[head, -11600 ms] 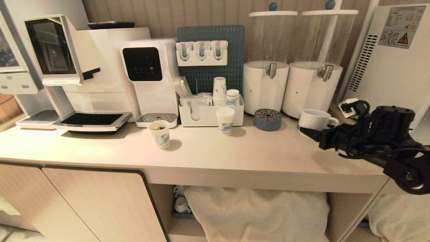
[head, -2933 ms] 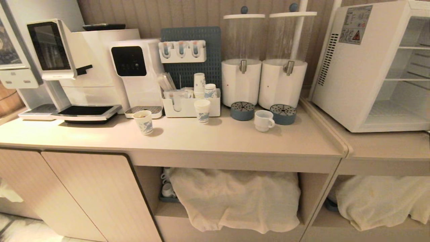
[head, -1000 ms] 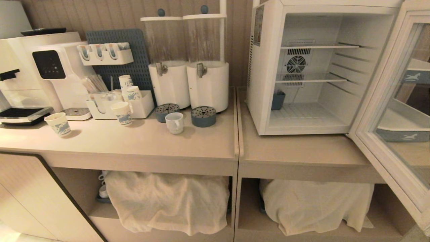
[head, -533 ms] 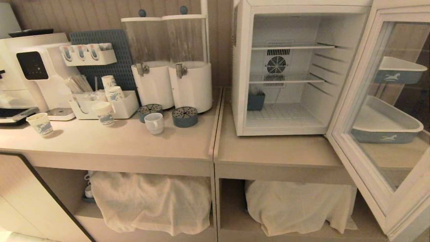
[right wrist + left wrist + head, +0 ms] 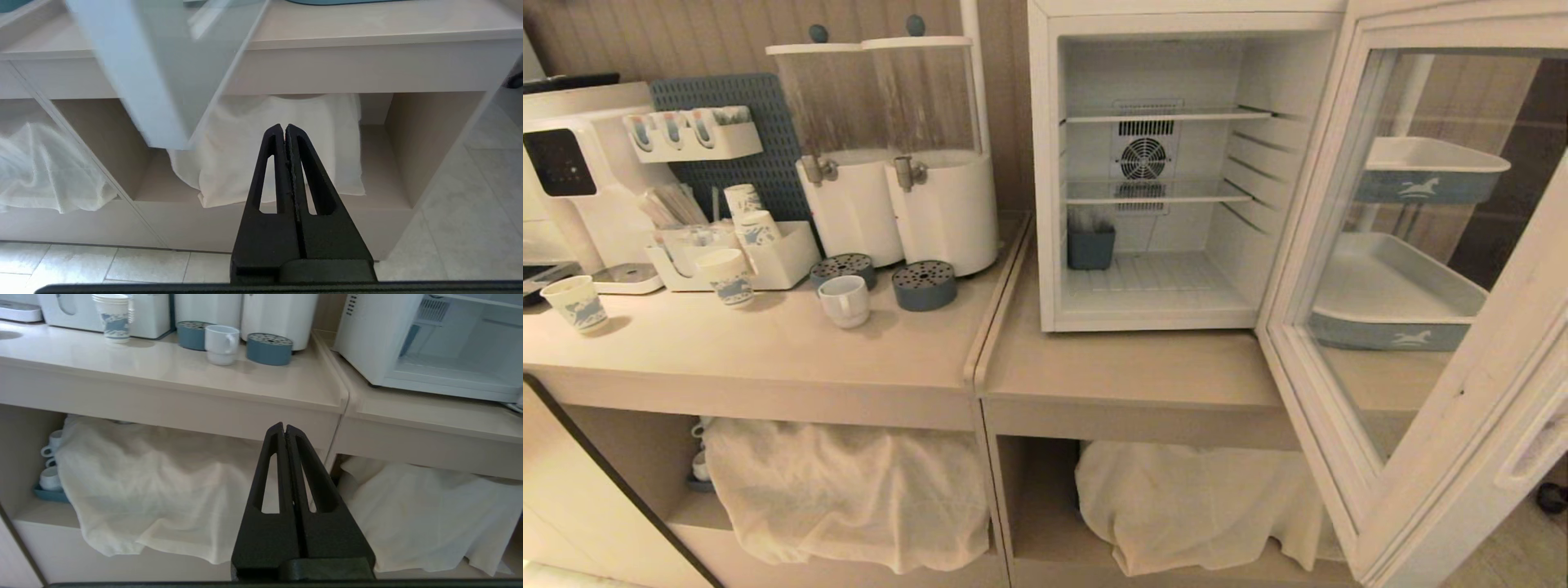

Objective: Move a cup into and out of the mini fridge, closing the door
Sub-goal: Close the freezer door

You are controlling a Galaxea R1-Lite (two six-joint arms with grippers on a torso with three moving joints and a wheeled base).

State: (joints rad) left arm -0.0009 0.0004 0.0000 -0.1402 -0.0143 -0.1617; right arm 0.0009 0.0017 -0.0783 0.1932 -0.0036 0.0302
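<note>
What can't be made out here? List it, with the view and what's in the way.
- Head view: neither gripper appears; both arms sit below the frame.
- Head view: the door is cut off by the right edge, so its outer face and lettering are unseen.
- Head view: the small blue bin inside the mini fridge shows no readable contents.
- Both wrist views: white cloths cover whatever is on the lower shelves.
- Right wrist view: the cup is out of frame.

Neither arm shows in the head view; the left gripper and right gripper each have jaws pressed together, holding nothing.
</note>
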